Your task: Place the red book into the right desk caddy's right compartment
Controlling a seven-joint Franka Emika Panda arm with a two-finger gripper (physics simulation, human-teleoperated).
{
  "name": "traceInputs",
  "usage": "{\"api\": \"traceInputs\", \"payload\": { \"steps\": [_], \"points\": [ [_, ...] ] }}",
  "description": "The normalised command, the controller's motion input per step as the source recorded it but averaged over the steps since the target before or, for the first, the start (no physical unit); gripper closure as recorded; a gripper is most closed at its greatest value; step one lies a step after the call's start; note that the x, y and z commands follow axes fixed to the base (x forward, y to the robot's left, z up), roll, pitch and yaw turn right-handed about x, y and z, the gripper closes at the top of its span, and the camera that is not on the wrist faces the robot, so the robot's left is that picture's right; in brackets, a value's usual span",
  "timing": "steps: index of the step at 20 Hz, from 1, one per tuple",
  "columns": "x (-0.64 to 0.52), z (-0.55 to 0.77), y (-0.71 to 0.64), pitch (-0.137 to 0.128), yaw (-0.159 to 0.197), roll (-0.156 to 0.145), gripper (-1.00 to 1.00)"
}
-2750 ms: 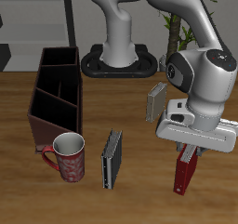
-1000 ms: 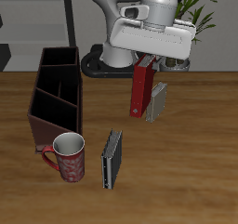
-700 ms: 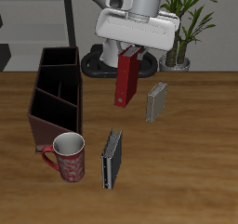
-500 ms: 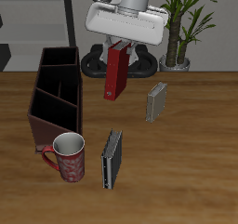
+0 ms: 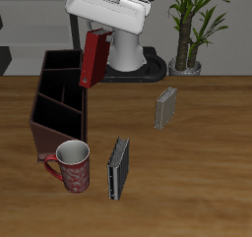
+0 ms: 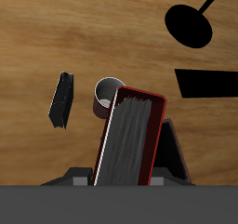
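Nearest me on the desk (image 5: 197, 182), I see a red mug (image 5: 72, 166) standing at the near end of the right desk caddy (image 5: 59, 101), with a dark book (image 5: 118, 168) upright beside it. Farther back stands a small grey book (image 5: 165, 108). Beside the caddy's far end, I have the red book (image 5: 93, 58) in the air, tilted, with the gripper (image 5: 102, 27) and its jaws closed on the book's top edge.
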Motion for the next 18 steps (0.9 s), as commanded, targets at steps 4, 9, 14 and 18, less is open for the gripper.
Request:
{"api": "traceInputs", "payload": {
  "steps": [4,9,14,18],
  "points": [
    [-0.28,0.14,-0.37,-0.012,-0.007,-0.042,1.0],
    [-0.44,0.03,-0.4,-0.013,0.017,-0.036,1.0],
    [-0.49,0.04,-0.31,-0.012,0.029,-0.008,1.0],
    [-0.31,0.06,-0.17,-0.016,0.031,-0.018,1.0]
  ]
}}
